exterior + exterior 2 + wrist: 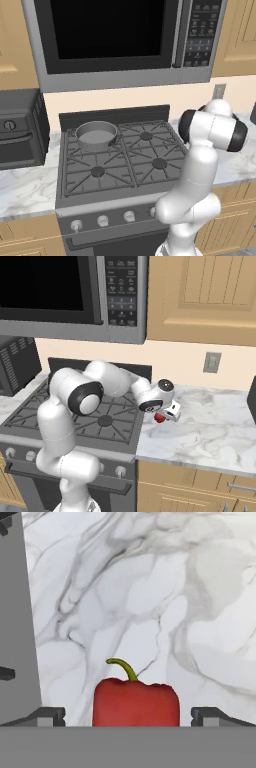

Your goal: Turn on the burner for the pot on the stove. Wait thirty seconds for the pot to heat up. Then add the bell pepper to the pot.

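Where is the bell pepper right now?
The bell pepper sits on the marble counter just right of the stove, directly between the open hand's fingertips.

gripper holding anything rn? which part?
Nothing held. Gripper is open, fingertips standing apart on either side of the bell pepper on the counter.

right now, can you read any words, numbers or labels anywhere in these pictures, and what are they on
None can be read.
Microwave keypad: rows of buttons with marks, too small and blurred to read.
Stove knobs: no readable marks.
Toaster oven dial: no readable marks.
Wall outlet: no text.
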Controlling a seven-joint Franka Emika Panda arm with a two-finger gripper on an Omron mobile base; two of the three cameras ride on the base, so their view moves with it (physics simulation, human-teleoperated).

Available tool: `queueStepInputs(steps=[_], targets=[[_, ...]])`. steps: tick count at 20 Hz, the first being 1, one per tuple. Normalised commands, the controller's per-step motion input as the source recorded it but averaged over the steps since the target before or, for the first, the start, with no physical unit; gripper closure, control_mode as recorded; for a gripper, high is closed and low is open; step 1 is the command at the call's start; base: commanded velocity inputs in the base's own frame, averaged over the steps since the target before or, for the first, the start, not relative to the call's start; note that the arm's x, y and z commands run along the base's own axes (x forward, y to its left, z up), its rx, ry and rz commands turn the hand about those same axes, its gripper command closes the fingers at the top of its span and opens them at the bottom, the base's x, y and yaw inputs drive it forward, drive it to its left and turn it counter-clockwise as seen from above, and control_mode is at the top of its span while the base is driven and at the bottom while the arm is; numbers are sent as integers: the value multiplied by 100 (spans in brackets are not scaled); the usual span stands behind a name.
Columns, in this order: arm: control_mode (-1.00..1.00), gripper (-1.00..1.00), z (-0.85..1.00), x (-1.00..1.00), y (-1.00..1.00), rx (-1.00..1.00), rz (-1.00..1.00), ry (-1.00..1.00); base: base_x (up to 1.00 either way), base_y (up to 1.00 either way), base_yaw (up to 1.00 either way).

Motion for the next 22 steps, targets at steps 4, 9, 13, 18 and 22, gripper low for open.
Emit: queueStepInputs(steps=[4,9,13,18,22], targets=[[-100,-100,-4,5,0,0,0,0,0,0,0],[-100,-100,-10,0,0,0,0,0,0,0,0],[-100,-100,-24,0,0,0,0,0,0,0,0],[-100,100,-7,0,0,0,0,0,0,0,0],[-100,100,0,0,0,0,0,0,0,0,0]])
